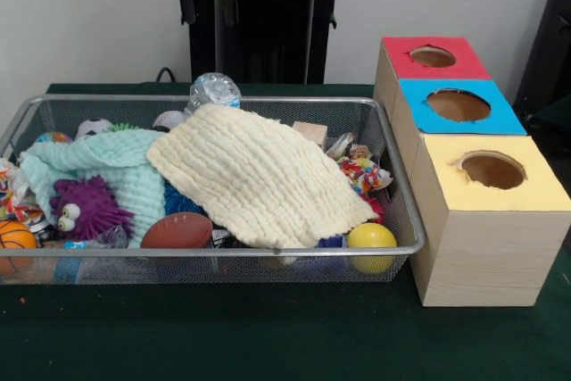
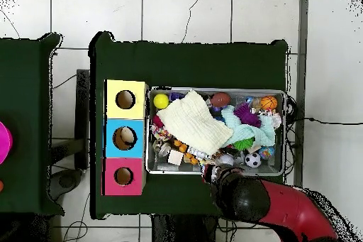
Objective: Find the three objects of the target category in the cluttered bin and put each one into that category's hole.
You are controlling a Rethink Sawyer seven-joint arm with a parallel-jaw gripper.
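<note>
The wire mesh bin [image 1: 223, 251] lies across the table, full of toys; it also shows in the overhead view [image 2: 216, 89]. One see-through crinkly plastic lump [image 1: 213, 90] sits at the bin's far rim, near the middle. Another bit of clear wrinkly plastic [image 1: 111, 236] shows beside the purple spiky toy [image 1: 86, 207]. My gripper [image 1: 211, 22] hangs at the top of the front view, straight above the far lump and well apart from it, open and empty. From overhead only the red and black arm [image 2: 237, 195] shows, over the bin's robot-side edge.
A cream cloth [image 1: 259, 176] and a mint cloth [image 1: 111, 167] cover much of the bin. A yellow ball [image 1: 370, 238], a brown football [image 1: 177, 230] and a basketball [image 1: 15, 240] lie along the near side. Wooden boxes with red [image 1: 401, 62], blue [image 1: 419, 120] and yellow [image 1: 451, 192] holed tops stand right of the bin.
</note>
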